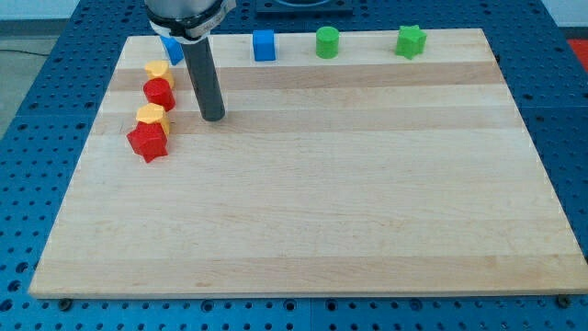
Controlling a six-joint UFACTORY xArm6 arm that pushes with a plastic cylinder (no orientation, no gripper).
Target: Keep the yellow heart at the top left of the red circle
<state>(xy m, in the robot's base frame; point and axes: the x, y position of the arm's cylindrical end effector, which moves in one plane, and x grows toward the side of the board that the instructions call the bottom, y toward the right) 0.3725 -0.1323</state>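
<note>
Pale wooden board (322,202) resting on a blue perforated table top (37,110), seen from the view's bottom edge.

Left group, reading from the view's left: a red star-shaped block (147,142) lies nearest the board's left edge, with a yellow block (152,116) of uncertain shape touching it at its upper right. Above these stands the red circle (159,93), a short red cylinder, and directly against its far side sits the yellow heart (158,70), a small yellow block. The heart thus sits straight above the red circle, the two in contact. The heart is too small and foreshortened to tell which way its point faces or how its long axis runs. The four blocks form a near-vertical column, leaning slightly toward the view's top right.

Just right of the heart, a blue block (171,48) lies partly hidden behind the arm, so its shape cannot be made out.

The straight dark rod descends from the arm's housing at the view's top; my tip (213,118) rests on the board just right of the red circle and the lower yellow block, apart from both and touching no block. The arm carries no pincer, so nothing is held.

Continuing right along the board's top edge: a blue cube (264,45), a green cylinder (327,42), and a green star-shaped block (411,41), each well apart from its neighbours and from the left group.
</note>
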